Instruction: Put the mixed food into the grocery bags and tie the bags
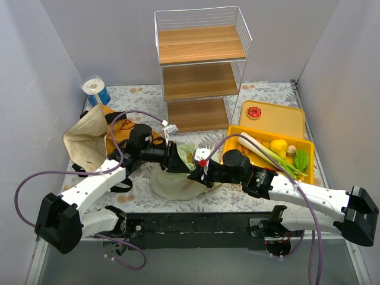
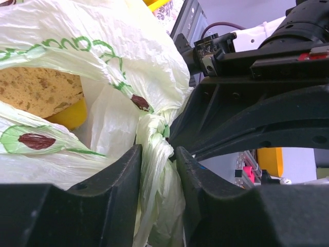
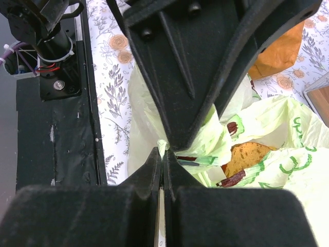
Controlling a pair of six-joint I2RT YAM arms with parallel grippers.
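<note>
The pale-green plastic grocery bag (image 1: 169, 184) lies at the table's middle between both arms. Through it show a tan potato (image 2: 36, 90) and something yellow (image 2: 69, 116). My left gripper (image 2: 157, 152) is closing on a twisted loop handle (image 2: 151, 128) of that bag. My right gripper (image 3: 162, 153) is shut on a thin strip of the same bag, and the left gripper's fingers (image 3: 190, 67) stand right above it. From above, the left gripper (image 1: 181, 161) and right gripper (image 1: 197, 172) meet over the bag. The brown bag (image 1: 83, 142) lies open at the left. A leek (image 1: 267, 151), lemon (image 1: 278, 146) and green pepper (image 1: 301, 159) lie in the yellow tray (image 1: 306, 142).
A wire rack with wooden shelves (image 1: 199, 71) stands at the back centre. A blue-and-white roll (image 1: 96, 90) is at the back left. A red-topped round piece (image 1: 254, 112) rests on the yellow lid (image 1: 285, 119) behind the tray. Grey walls close in both sides.
</note>
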